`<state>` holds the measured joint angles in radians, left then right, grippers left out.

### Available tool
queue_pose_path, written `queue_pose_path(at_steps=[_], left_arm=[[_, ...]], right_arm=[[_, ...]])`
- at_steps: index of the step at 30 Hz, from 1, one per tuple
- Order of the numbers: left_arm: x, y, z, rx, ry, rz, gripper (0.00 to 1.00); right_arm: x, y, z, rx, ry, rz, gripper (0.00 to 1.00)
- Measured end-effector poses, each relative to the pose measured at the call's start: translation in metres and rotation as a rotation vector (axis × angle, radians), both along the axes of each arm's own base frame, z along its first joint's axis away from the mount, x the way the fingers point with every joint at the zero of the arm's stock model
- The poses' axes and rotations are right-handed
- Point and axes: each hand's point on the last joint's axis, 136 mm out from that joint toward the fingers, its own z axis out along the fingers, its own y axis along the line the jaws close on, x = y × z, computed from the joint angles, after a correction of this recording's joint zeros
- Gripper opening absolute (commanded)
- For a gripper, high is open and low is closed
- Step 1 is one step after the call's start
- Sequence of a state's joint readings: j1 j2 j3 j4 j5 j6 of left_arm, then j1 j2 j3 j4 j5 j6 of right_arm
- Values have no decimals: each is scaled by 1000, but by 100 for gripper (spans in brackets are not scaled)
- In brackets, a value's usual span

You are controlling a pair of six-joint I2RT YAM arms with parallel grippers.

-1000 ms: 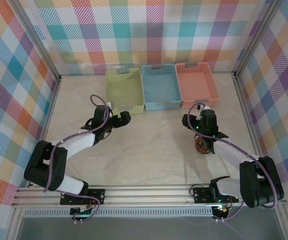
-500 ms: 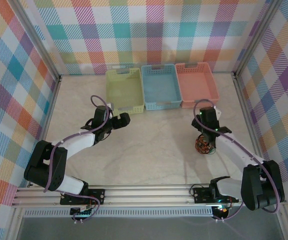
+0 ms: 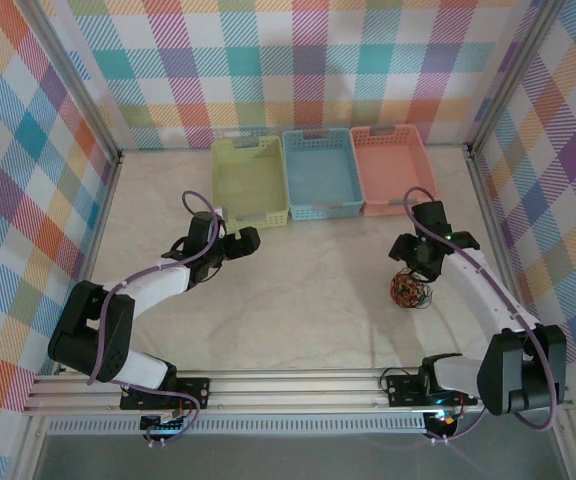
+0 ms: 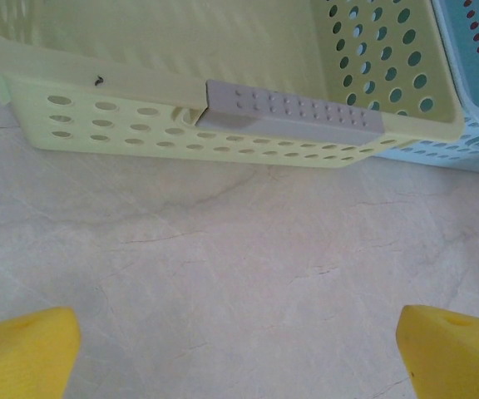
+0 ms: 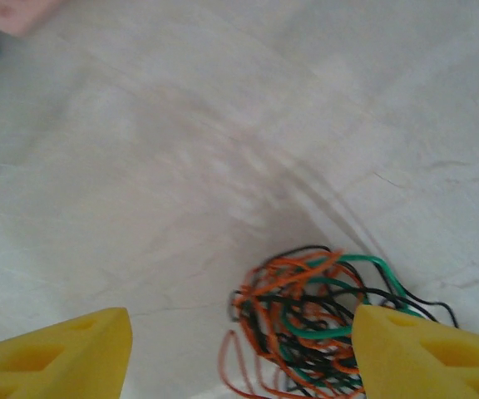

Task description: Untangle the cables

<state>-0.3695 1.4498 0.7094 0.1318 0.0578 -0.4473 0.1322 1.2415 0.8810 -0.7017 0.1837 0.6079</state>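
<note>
Right now the small knot of thin orange, black and green wires (image 5: pixel 306 324) lies loose on the pale marbled bench (image 5: pixel 181 150), below the right fingers (image 5: pixel 56 353), which stand well apart and grip nothing. The left fingers (image 4: pixel 23 353) gape wide, empty too. Untangling looks barely begun; the next move, I reckon, means pinching one outer strand.

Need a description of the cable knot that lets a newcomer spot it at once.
Start from the pale marbled table and go to its right side, in front of the pink basket. There the cables lie as one small loose ball of thin orange, black and green wires. Its neighbours, the baskets, are rigid and each a single colour.
</note>
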Motion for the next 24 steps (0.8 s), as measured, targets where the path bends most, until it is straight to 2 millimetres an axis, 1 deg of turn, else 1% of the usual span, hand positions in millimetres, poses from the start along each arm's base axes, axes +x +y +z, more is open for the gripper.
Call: queue_pose_path(at_steps=[4, 6, 8, 11, 13, 16, 19, 22, 24], left_arm=[[0, 0, 0, 1, 2, 0, 97], [0, 0, 0, 1, 2, 0, 97], [0, 0, 0, 1, 2, 0, 97], [0, 0, 0, 1, 1, -1, 97], [0, 0, 0, 3, 0, -2, 97], [0, 0, 0, 3, 1, -2, 97], [0, 0, -1, 4, 5, -2, 97], [0, 0, 0, 4, 4, -2, 97], [1, -1, 1, 3, 1, -2, 97]], right_arm=[[-13, -15, -20, 54, 82, -50, 72], [-15, -19, -29, 73, 122, -62, 72], [-16, -17, -40, 94, 167, -54, 71], [-17, -7, -54, 144, 228, -30, 70], [-18, 1, -60, 187, 251, -13, 69], [-14, 13, -61, 247, 246, 15, 67], [-10, 34, -63, 280, 245, 74, 66], [-4, 67, -69, 306, 268, 159, 65], [2, 95, -71, 316, 276, 220, 64]])
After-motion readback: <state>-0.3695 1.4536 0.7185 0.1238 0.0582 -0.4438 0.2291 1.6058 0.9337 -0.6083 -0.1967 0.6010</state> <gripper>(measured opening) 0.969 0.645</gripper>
